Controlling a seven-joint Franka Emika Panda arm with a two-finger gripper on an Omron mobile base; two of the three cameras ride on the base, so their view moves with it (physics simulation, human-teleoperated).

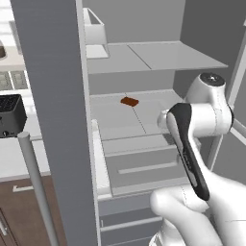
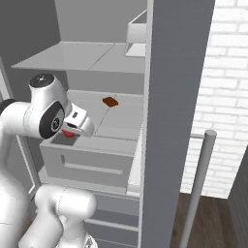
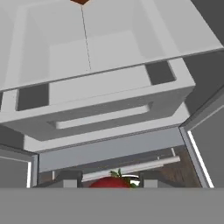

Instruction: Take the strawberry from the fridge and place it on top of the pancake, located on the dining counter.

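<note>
Though half cropped, strawberry [image 3: 112, 182] in tool [image 3: 112, 183], fridge [image 3: 109, 87] open

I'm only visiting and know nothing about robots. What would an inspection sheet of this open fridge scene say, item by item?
Surface: pale fridge shelf, with a drawer pulled out below it.
Job's things: fridge open; strawberry held between the fingertips.
Clutter: brown piece on the shelf; small bin on the door.
Gripper: gripper shut on strawberry, in front of the shelf, above the drawer.
Cables: nothing seen.
Surroundings: white brick wall, wood floor.
</note>
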